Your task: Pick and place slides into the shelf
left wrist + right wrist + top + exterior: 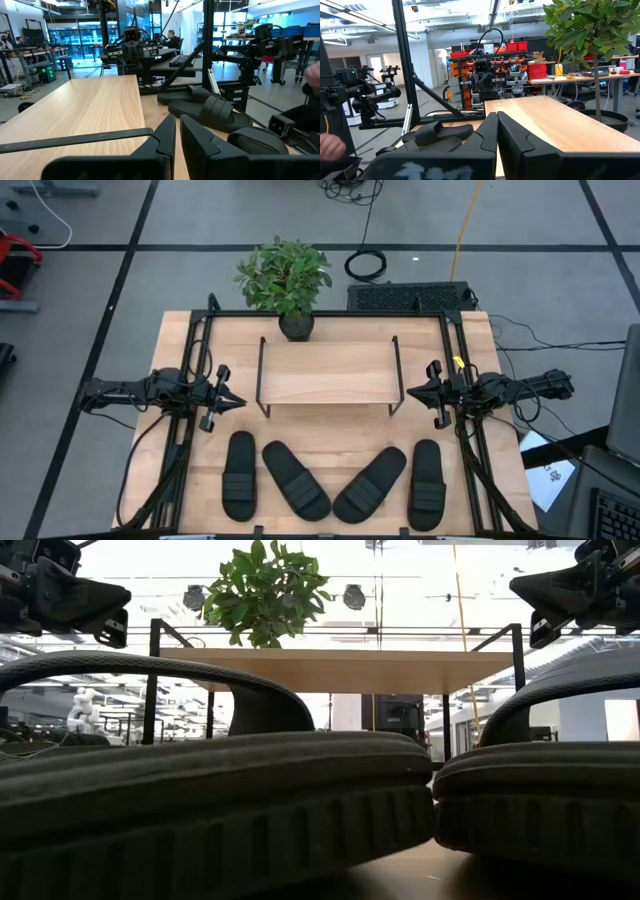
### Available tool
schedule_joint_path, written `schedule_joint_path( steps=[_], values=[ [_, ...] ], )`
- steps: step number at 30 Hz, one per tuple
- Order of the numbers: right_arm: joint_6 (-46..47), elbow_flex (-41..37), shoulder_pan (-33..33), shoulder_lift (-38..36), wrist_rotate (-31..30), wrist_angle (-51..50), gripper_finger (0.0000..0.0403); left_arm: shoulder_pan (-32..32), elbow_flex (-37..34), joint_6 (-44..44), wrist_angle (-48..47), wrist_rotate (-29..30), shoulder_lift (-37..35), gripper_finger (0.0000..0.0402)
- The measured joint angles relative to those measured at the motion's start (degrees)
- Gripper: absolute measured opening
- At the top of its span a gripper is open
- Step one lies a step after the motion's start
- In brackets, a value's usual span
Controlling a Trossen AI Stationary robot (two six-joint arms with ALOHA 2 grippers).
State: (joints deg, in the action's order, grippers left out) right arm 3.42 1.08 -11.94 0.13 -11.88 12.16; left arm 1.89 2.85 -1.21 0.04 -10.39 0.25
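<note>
Four black slides lie sole-down in a row along the table's near edge (239, 475) (296, 479) (370, 484) (427, 484); two of them fill the low view (220, 800) (540, 790). The shelf (327, 373), a light wood board on thin black wire legs, stands mid-table behind them. My left gripper (240, 402) hovers shut off the shelf's left end, pointing at it (178, 125). My right gripper (410, 391) hovers shut off the shelf's right end (497, 122). Neither touches anything.
A potted plant (285, 280) stands at the table's far edge, just behind the shelf. Black rails (190, 380) (462, 380) run along both sides of the table. A strip of bare table separates shelf and slides. A person's hand shows at the edge of the right wrist view (327, 145).
</note>
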Motion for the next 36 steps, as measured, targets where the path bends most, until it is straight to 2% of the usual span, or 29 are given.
schedule_joint_path(
  steps=[8, 21, 36],
  values=[
    [-0.01, 0.00, 0.00, 0.00, 0.00, 0.00, 0.0000, 0.00, 0.00, 4.79, -0.27, 0.00, 0.07, 0.0033],
    [-0.02, 0.00, 0.01, 0.01, -1.69, 0.69, 0.0000, 0.01, 0.00, 4.55, -0.24, 0.00, 0.09, 0.0033],
    [1.88, 0.00, 0.00, -0.01, -1.53, 1.53, 0.0000, 0.02, 0.00, 4.88, 5.59, 0.01, 0.11, 0.0033]
  ],
)
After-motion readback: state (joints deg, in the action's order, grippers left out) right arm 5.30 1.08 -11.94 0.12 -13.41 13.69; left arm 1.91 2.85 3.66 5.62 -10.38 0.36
